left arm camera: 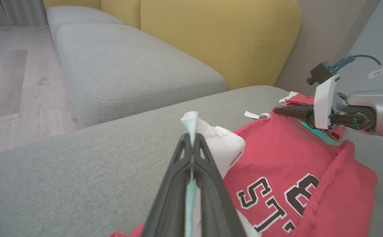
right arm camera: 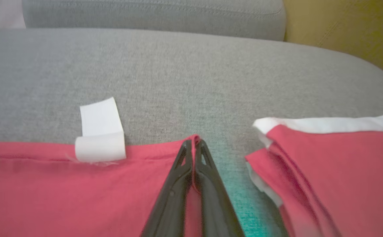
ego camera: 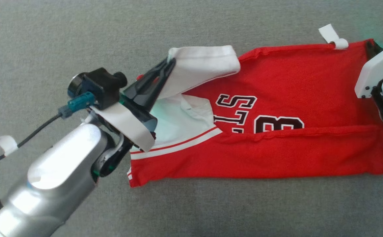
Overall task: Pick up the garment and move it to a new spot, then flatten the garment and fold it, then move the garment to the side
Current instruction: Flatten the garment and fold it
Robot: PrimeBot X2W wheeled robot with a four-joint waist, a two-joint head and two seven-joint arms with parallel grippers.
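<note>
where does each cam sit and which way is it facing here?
Head: above, looking down at the jersey on the grey cushion; left arm, left tool pinching the white sleeve.
Left wrist: along the left tool toward the yellow backrest; right arm at right.
Right wrist: along the right tool, shut on the red hem.
All share the jersey and white tag.

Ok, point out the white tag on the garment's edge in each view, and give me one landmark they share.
Head view: the white tag is at upper right, sticking off the far edge of the garment.
Left wrist view: white tag, small, right of centre at the red edge.
Right wrist view: white tag, left of centre, curled over the red edge.
Shared landmark: the red garment edge it hangs from.
</note>
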